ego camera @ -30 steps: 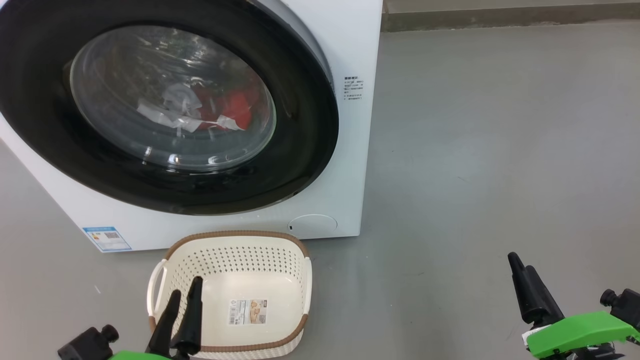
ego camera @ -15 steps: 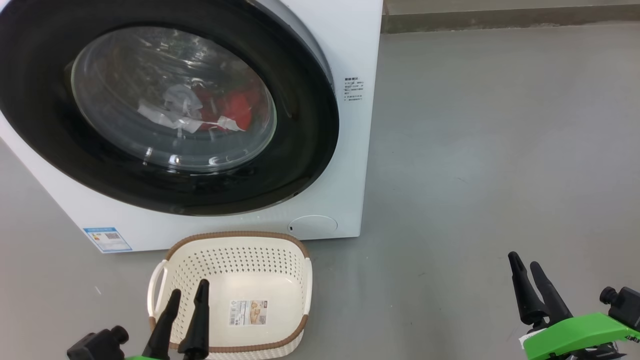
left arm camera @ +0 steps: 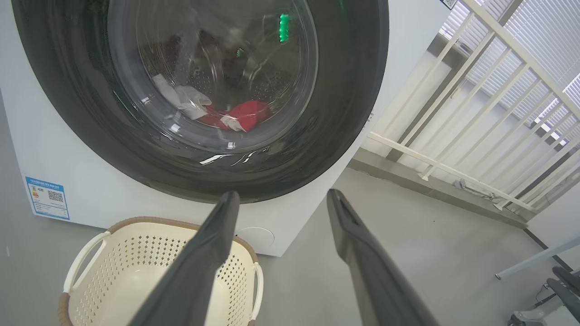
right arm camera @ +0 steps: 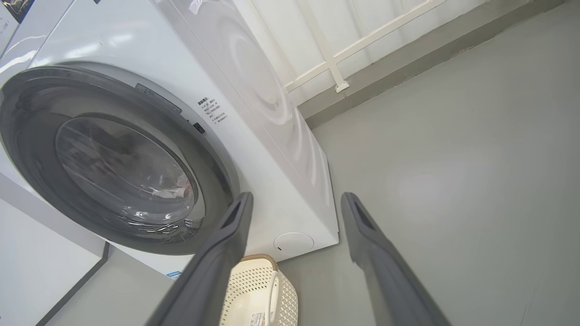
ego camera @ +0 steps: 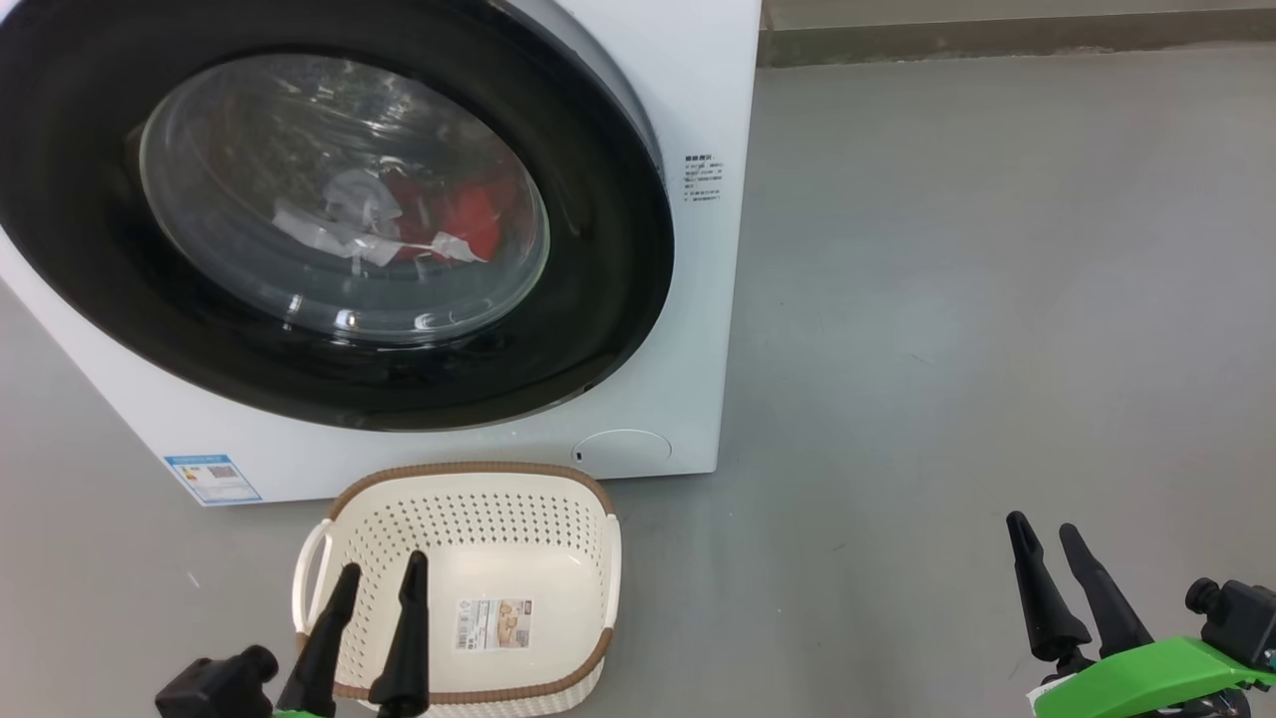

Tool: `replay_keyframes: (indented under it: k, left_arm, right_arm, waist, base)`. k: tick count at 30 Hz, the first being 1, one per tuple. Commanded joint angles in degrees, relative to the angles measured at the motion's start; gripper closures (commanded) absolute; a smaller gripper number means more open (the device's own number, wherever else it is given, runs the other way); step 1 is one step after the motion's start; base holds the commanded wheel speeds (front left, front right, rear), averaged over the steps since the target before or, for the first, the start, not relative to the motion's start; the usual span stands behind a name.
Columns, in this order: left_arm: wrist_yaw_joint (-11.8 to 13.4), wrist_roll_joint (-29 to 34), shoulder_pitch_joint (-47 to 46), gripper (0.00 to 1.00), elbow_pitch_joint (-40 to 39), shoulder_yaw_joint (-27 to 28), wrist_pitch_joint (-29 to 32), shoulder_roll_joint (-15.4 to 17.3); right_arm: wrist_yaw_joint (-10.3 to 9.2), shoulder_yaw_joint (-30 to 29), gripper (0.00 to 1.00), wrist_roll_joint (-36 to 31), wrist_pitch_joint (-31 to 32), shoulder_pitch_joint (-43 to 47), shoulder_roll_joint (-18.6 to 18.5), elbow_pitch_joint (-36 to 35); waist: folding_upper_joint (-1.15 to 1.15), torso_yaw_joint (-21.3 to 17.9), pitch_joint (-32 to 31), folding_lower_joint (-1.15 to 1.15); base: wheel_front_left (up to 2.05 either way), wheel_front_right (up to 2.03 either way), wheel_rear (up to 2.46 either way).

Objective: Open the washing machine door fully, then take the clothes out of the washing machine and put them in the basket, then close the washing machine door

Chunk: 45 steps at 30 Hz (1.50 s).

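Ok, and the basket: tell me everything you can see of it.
The basket is small, cream-white perforated plastic, a rounded rectangle with a brown woven-look rim and pale side handles. It stands upright and empty on the grey floor just in front of the washing machine, a paper label on its bottom. Nothing grips it.

The left gripper (ego camera: 383,564) and the right gripper (ego camera: 1042,525) each carry two long black fingers (ego camera: 1037,590) that taper to blunt tips. The right one's fingers spring from a bright green housing (ego camera: 1136,673), with a black knobbed block (ego camera: 1224,610) beside it and what may be a small white tag (ego camera: 1055,684) at its base. Close up, the fingers look matte dark grey, each with a shallow recess inside its tip.
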Motion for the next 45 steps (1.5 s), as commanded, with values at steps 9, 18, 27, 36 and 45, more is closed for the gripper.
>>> replay_keyframes:
  k: [9, 18, 27, 36, 45]
  left_arm:
    - [0.96, 8.16, -0.16, 0.00, -2.68, 0.46, -2.29, 0.78]
    - [1.40, 14.35, -0.11, 0.00, -3.52, -0.21, -3.81, 0.84]
    - [1.85, 20.10, -0.18, 0.00, -4.42, -0.59, -5.32, 0.89]
    - [2.11, 25.58, -0.32, 0.00, -4.57, -0.79, -6.82, 0.95]
    - [1.99, 24.35, -0.58, 0.00, -3.52, -0.17, -6.82, 0.95]
  right_arm:
    - [0.03, 1.11, 0.00, -6.58, -2.30, -0.34, -1.78, -2.55]
    - [0.03, 1.17, 0.00, -11.80, -3.81, 0.21, -2.05, -3.24]
    - [0.03, 1.14, 0.00, -16.39, -5.33, 0.58, -2.63, -3.83]
    - [0.03, 0.81, 0.00, -20.77, -6.83, 1.22, -2.80, -4.20]
    - [0.03, -1.48, 0.00, -20.29, -6.83, 2.06, -1.98, -3.95]
  waist:
    - [0.00, -0.32, 0.29, 0.00]
    - [0.00, -0.42, 0.53, 0.00]
    - [0.00, -0.50, 0.89, 0.00]
    - [0.00, -0.86, 1.37, 0.00]
    - [0.00, -0.99, 1.62, 0.00]
  base:
    - [0.00, 0.00, 0.00]
    - [0.00, 0.00, 0.00]
    - [0.00, 0.00, 0.00]
    - [0.00, 0.00, 0.00]
    - [0.00, 0.00, 0.00]
